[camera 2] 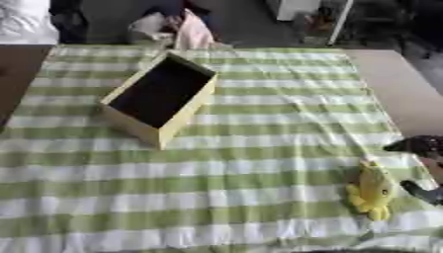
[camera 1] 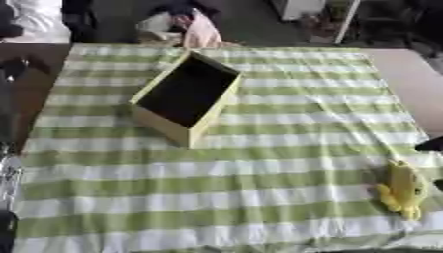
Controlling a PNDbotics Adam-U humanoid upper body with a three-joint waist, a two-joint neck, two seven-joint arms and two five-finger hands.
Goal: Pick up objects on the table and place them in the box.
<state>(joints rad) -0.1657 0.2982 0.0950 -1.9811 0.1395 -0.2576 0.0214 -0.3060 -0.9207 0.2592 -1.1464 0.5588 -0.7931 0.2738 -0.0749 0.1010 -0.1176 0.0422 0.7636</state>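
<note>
A yellow plush toy lies on the green-and-white striped cloth near the table's front right corner. My right hand comes in from the right edge just beside the toy; one dark part shows above the toy and another dark part close to its right side, spread apart with nothing held. The yellow box, open-topped with a dark inside, stands turned at an angle at the back left. My left hand shows at the left edge of the left eye view.
The striped cloth covers most of the table, with bare greyish-beige table along the right. Bags and clutter sit beyond the far edge. Dark, greyish shapes line the left edge.
</note>
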